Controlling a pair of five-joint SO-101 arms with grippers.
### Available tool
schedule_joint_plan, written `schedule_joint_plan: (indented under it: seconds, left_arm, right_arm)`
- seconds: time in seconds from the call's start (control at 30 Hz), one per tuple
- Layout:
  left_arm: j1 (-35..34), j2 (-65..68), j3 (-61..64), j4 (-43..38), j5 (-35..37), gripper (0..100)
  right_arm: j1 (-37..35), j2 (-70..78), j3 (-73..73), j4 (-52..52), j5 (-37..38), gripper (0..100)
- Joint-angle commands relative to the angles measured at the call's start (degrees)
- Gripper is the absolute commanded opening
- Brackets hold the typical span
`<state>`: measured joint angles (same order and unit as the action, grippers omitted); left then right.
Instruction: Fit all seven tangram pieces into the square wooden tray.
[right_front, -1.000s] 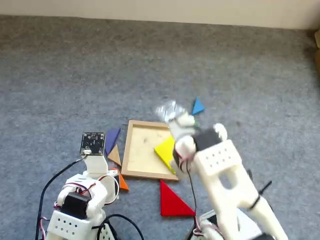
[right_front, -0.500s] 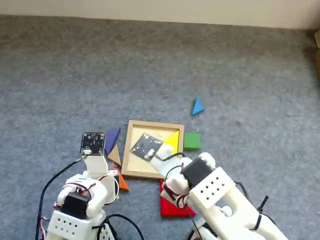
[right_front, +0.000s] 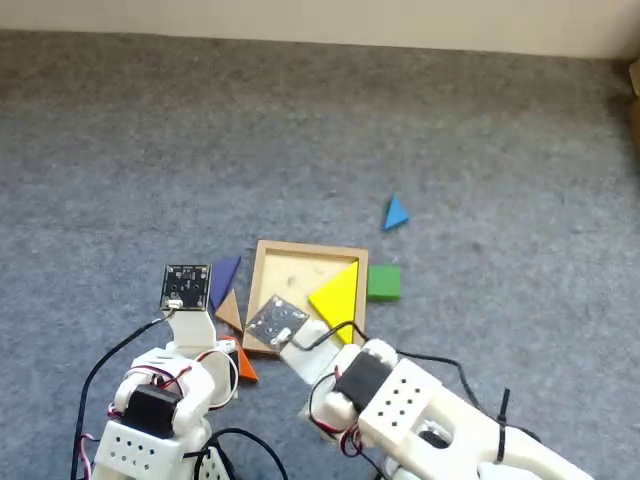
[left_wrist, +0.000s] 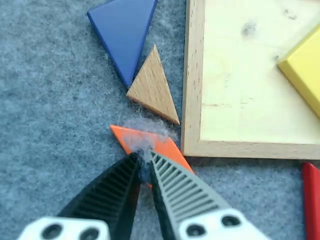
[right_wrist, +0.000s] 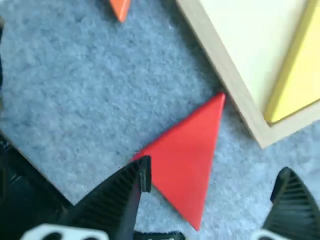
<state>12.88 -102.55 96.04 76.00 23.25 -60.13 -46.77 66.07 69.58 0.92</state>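
The right tool (right_wrist: 215, 172) hangs spread wide over the red triangle (right_wrist: 187, 155), which lies on the table just outside the tray (right_front: 310, 247). The left tool (left_wrist: 144, 161), tips pressed together, touches the orange piece (left_wrist: 162, 145). A yellow triangle (right_front: 338, 295) lies inside the tray. A dark blue piece (left_wrist: 125, 30) and a wooden triangle (left_wrist: 152, 90) crowd the tray's left edge, a green square (right_front: 383, 282) sits just beside its right edge, and a small blue triangle (right_front: 396, 213) lies well apart.
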Motion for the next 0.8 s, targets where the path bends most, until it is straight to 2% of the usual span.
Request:
schedule_joint_plan:
  seconds: [0.0, 0.17, 0.47, 0.6, 0.77]
  left_arm:
    - [0.6, -0.5, 1.2, 0.1, -0.2, 1]
    - [0.6, -0.5, 1.2, 0.1, -0.2, 1]
    - [0.6, -0.5, 1.2, 0.1, -0.2, 1]
    - [0.6, -0.5, 1.2, 0.1, -0.2, 1]
    - [0.6, -0.5, 1.2, 0.1, -0.2, 1]
  right_arm:
    - [-1.5, -1.2, 2.9, -5.6, -2.1, 36.1]
    - [-1.5, -1.2, 8.8, -12.2, -2.5, 36.1]
    - [-1.7, -1.2, 10.5, -10.6, -2.1, 35.6]
    - [-2.4, -1.2, 10.5, -10.4, -1.7, 30.6]
    - [-1.2, -1.2, 10.9, -10.4, 4.4, 23.7]
